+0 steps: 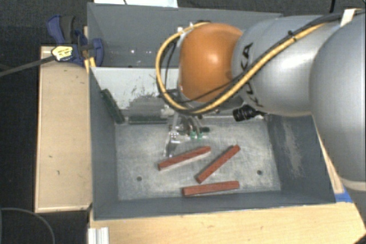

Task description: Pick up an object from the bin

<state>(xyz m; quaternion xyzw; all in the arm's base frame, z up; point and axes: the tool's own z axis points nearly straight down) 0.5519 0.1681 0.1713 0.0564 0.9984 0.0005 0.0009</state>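
My gripper (175, 142) hangs low in the middle of the bin, under the arm's wrist. Its tip is just above the left end of a reddish-brown flat stick (185, 158) that lies slanted on the bin floor. A second stick of the same kind (218, 163) lies at a steeper slant to the right of it. The third one (211, 188) lies nearly level near the bin's front wall. None of the sticks is lifted.
A dark narrow bar (111, 106) leans along the left wall at the back, and another dark strip (144, 119) lies along the back of the floor. The arm covers the bin's right rear part.
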